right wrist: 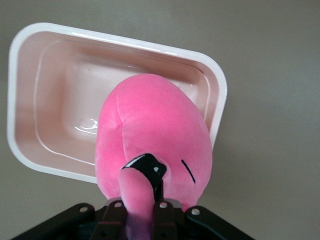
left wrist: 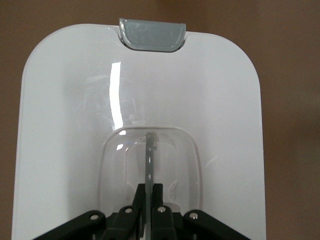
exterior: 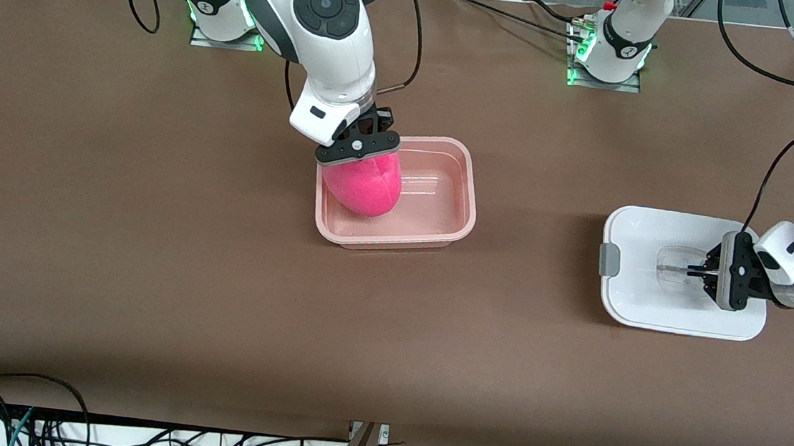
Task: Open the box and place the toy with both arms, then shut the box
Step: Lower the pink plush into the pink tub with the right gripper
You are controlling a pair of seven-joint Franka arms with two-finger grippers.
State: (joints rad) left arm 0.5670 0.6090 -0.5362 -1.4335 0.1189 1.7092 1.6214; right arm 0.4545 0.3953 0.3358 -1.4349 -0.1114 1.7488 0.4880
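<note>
Our right gripper (exterior: 358,149) is clamped on the pink toy (exterior: 364,186) by an eye stalk, holding it over the open box (exterior: 439,237) at the end nearest the right arm's base; the box sits mid-table. Our left gripper (exterior: 696,272) is pinched shut on the clear handle (left wrist: 148,150) of the white lid (exterior: 644,230), which is held up above the table at the left arm's end.
</note>
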